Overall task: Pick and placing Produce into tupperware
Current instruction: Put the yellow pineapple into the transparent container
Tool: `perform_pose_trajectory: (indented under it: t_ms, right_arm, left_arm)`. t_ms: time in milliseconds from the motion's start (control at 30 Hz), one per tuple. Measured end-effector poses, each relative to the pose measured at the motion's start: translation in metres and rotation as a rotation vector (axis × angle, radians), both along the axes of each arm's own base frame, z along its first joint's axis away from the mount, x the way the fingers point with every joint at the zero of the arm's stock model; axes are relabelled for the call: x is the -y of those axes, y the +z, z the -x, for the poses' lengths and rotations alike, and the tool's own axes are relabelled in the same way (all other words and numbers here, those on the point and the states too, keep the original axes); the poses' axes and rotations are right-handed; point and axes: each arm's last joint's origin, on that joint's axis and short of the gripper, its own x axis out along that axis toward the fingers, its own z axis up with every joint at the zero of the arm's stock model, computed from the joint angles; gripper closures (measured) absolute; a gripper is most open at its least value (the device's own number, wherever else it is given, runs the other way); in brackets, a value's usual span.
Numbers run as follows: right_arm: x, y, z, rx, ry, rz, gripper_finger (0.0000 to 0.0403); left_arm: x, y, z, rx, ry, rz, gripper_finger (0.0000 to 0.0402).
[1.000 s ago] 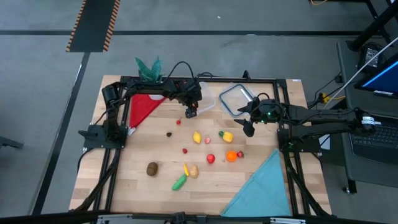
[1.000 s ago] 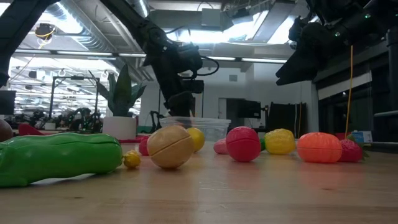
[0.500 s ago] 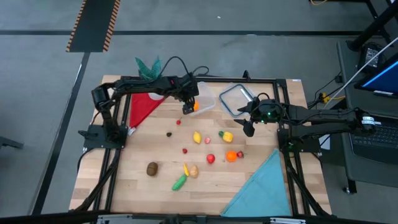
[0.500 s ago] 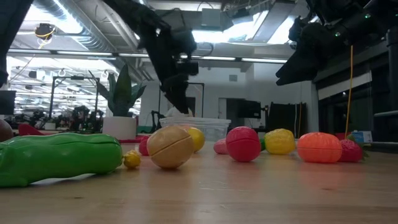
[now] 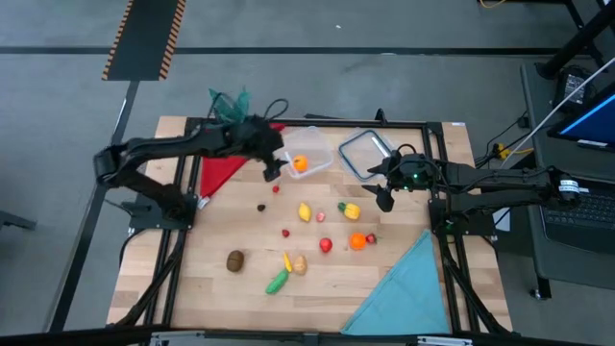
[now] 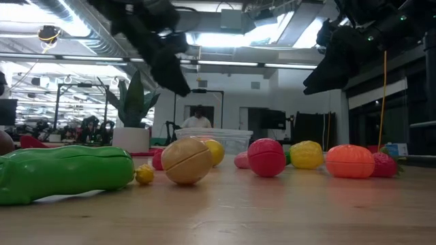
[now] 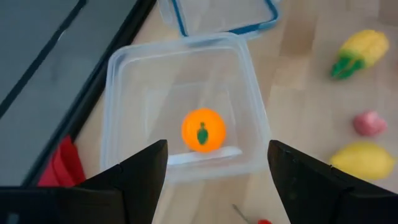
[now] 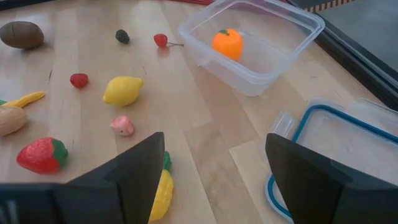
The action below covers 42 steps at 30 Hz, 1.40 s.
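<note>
- High view showed the left gripper (image 5: 270, 169) had pulled back toward nine o'clock from the tupperware (image 5: 309, 157), jaws released and empty.
- One orange (image 5: 300, 164) lay inside; first item delivered.
- Right gripper (image 5: 382, 197) waited spread, unladen, at three o'clock.

A robotics lab or open workshop floor is indicated here. A butcher-block table (image 5: 317, 279) is fenced by a black metal frame (image 5: 173, 279) and set on a grey concrete floor, where a strip of black-and-orange hazard tape (image 5: 144, 38) is laid at the far left. At the right, a laptop (image 5: 586, 120) is seen. Beyond the table, exposed ceiling ducts (image 6: 75, 41), long light strips and cluttered benches are shown, and a person (image 6: 198, 120) is glimpsed far back.
</note>
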Motion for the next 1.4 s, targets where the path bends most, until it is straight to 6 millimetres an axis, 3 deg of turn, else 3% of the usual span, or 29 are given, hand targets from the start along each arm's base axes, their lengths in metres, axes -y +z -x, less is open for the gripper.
perform_pose_trajectory:
  t_ms: [400, 633, 800, 1067, 1400]
  right_arm:
    - [0.000, 0.003, -0.002, 0.035, 0.006, 0.012, 0.0121]
    - [-0.002, 0.012, -0.007, 0.130, 0.137, 0.035, 0.0121]
    - [-0.006, 0.017, -0.010, 0.204, 0.270, 0.016, 0.0121]
    - [-0.006, 0.013, -0.008, 0.169, 0.248, -0.053, 0.0121]
    - [-0.007, 0.010, -0.007, 0.134, 0.250, -0.069, 0.0121]
  left_arm:
    - [0.064, -0.012, 0.059, 0.319, -0.137, -0.073, 0.0133]
    - [0.089, -0.026, 0.083, 0.381, -0.257, -0.097, 0.0133]
    - [0.098, -0.038, 0.096, 0.444, -0.342, -0.072, 0.0133]
    - [0.105, -0.041, 0.110, 0.503, -0.389, -0.076, 0.0133]
    - [0.105, -0.042, 0.111, 0.496, -0.391, -0.075, 0.0133]
